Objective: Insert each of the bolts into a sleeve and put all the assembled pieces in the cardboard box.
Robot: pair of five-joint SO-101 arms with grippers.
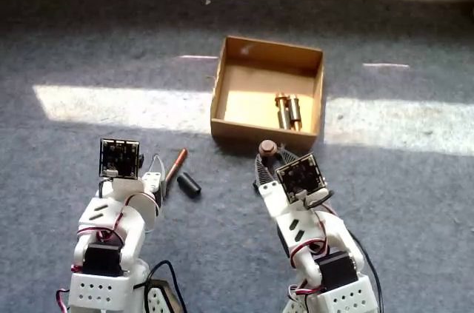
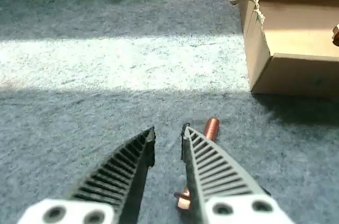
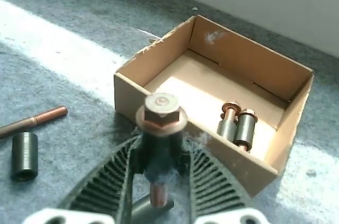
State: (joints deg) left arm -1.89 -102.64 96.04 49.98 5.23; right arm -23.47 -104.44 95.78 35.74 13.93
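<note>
- left gripper (image 2: 168, 133) is hanging low over the carpet, jaws parted a little, nothing between them
- loose bolt (image 1: 175, 166) is lying just right of those jaws, beside the right finger rather than in the gap; its long axis is running near-left to far-right, roughly along the fingers, head at the near end, threaded tip pointing far
- loose sleeve (image 1: 188, 184) is lying on its side just right of the bolt, apart from it; the left arm is clearly the nearer one for both
- right gripper (image 3: 160, 150) is clamping an assembled piece (image 3: 160, 113), bolt head up, long axis upright, shank showing below the sleeve
- that piece is sitting just on the near side of the cardboard box (image 1: 263, 135), by the near wall and not over the opening; the drop is probably hinging on carrying it far, over that wall
- two finished pieces (image 1: 289, 111) are lying side by side inside the box, toward its right wall
</note>
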